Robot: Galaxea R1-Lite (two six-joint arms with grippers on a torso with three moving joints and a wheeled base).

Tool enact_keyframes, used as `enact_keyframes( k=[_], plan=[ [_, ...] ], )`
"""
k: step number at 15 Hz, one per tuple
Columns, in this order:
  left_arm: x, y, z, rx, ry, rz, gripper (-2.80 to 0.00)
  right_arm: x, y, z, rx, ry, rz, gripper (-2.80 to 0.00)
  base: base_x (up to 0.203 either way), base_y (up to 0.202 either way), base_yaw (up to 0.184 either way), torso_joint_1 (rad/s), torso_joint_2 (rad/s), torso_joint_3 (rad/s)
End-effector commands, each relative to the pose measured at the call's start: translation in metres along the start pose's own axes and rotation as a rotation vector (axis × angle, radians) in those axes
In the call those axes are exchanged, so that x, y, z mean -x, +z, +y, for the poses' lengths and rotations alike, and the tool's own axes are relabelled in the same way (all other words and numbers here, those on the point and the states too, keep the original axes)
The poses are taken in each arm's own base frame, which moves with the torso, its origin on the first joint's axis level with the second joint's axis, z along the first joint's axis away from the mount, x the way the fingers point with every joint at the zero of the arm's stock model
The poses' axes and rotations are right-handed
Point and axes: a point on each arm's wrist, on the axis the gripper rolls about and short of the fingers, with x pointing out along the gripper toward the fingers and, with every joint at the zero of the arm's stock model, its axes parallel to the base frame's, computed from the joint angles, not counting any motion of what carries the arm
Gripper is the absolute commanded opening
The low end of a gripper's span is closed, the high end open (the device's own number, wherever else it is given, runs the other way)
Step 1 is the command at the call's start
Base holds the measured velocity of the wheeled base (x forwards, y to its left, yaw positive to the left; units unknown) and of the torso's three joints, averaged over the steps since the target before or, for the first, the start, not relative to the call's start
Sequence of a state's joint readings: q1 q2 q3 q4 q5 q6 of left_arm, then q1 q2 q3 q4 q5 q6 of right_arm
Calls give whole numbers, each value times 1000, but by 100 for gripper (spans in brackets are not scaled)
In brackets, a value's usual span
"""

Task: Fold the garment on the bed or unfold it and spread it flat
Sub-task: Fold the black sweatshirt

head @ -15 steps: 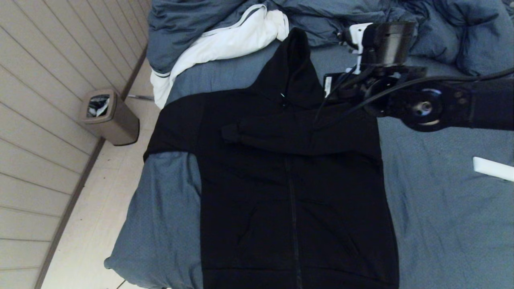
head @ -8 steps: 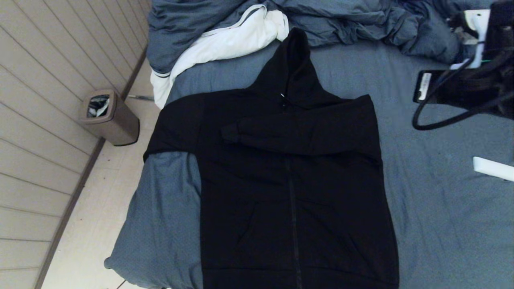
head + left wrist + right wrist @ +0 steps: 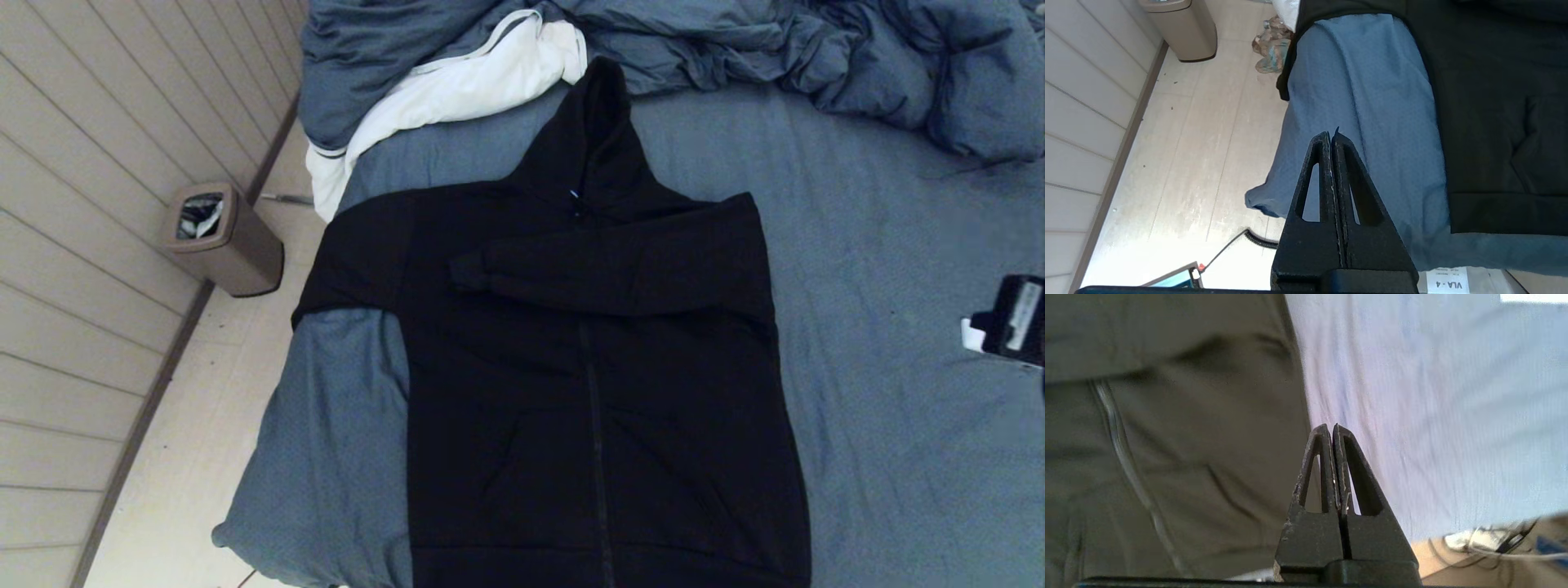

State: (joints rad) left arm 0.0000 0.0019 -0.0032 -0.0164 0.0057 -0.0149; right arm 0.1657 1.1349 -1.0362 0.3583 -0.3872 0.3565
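One sleeve lies folded across the hoodie point(image 3: 596, 367); the other hangs off the bed point(image 3: 882, 245). Both jaws are clenched empty, with the right gripper point(image 3: 1331, 430) beside its hem.

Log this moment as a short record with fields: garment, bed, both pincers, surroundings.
garment: black hoodie lying front-up on the bed, hood toward the duvet, one sleeve folded across the chest, the other hanging over the bed's edge
bed: blue-grey sheet, crumpled duvet at the far end
left pincer: shut, empty, above the bed's edge
right pincer: shut, empty, beside the hoodie's side edge
surroundings: bin on the floor by the wall
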Motion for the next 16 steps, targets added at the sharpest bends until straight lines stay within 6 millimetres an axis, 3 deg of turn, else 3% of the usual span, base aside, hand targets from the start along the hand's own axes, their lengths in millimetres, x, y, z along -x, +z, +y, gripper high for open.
enact_keyframes(
  k=[1,5,11,16],
  plan=[
    [0,0,0,0,0,4,-280,44,-20,-28,-51,15,-80,-280,0,0,0,0,0,0],
    [0,0,0,2,0,3,-280,92,-52,-61,-71,-13,-116,-280,0,0,0,0,0,0],
    [0,0,0,3,0,4,-280,157,-125,-102,40,-50,-307,-280,0,0,0,0,0,0],
    [0,0,0,5,0,5,-280,158,-139,-106,24,-197,-314,-280,0,0,0,0,0,0]
  ],
)
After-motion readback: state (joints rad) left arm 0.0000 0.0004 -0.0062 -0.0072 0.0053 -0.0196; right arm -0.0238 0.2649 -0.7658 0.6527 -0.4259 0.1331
